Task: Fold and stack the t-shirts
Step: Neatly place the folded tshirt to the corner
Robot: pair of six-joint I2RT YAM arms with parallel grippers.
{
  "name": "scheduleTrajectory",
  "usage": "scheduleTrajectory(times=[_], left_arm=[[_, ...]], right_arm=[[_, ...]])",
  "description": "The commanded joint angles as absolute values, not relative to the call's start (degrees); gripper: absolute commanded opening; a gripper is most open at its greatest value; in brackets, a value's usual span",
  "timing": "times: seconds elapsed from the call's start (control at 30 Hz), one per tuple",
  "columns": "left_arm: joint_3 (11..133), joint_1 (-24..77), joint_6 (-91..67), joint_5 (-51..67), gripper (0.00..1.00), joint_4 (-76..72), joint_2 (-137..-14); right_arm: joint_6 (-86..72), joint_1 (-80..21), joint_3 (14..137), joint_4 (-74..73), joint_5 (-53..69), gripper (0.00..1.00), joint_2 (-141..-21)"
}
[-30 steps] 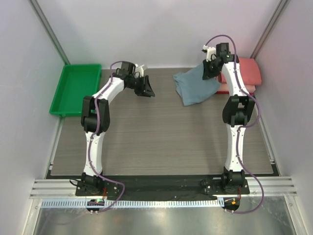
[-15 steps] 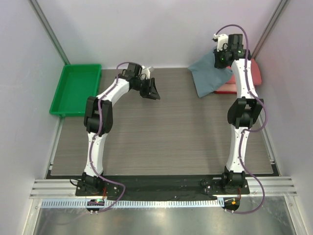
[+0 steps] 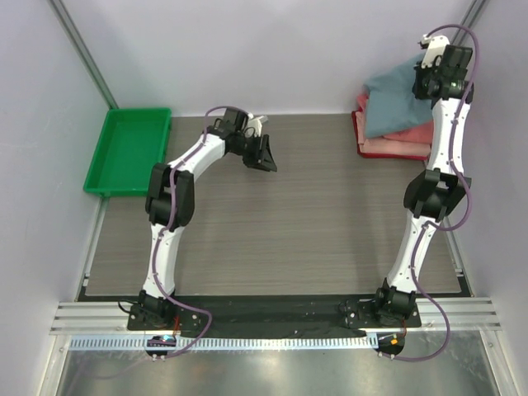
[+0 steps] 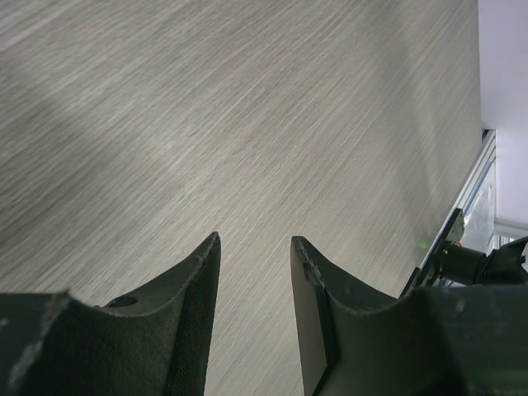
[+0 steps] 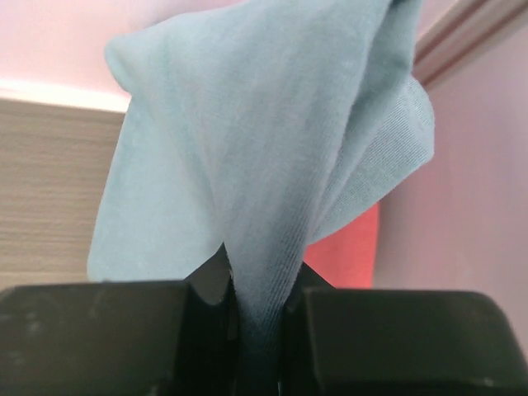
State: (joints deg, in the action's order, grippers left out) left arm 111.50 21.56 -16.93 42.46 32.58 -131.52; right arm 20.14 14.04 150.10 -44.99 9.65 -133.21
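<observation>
My right gripper (image 3: 431,81) is raised high at the far right corner and is shut on the dusty blue-grey t-shirt (image 3: 393,97), which hangs from it and drapes over the folded coral-red and pink t-shirts (image 3: 396,143). In the right wrist view the blue-grey cloth (image 5: 264,157) is pinched between the jaws (image 5: 260,309) and a strip of red shirt (image 5: 351,252) shows behind it. My left gripper (image 3: 266,154) is open and empty, low over the bare table at the back middle; in its wrist view the gripper (image 4: 255,241) has only wood-grain table between its jaws.
A green plastic tray (image 3: 125,150) stands at the back left, beside the left wall. Grey walls close in the table on the left, back and right. The table's metal edge rail (image 4: 474,186) shows in the left wrist view.
My right gripper has lifted the blue-grey t-shirt up and to the right, off the table and over the red stack. My left gripper has drifted slightly right.
</observation>
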Motion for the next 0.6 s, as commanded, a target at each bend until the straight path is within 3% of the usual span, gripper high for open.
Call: scheduleTrajectory(times=[0.0, 0.57], left_arm=[[111.3, 22.5, -15.5, 42.4, 0.41, 33.0, -128.0], [110.7, 24.6, -15.3, 41.6, 0.41, 33.5, -128.7]], right_arm=[[17.8, 14.5, 155.6, -37.4, 9.4, 0.01, -131.5], [19.5, 15.1, 154.1, -33.8, 7.5, 0.01, -137.7]])
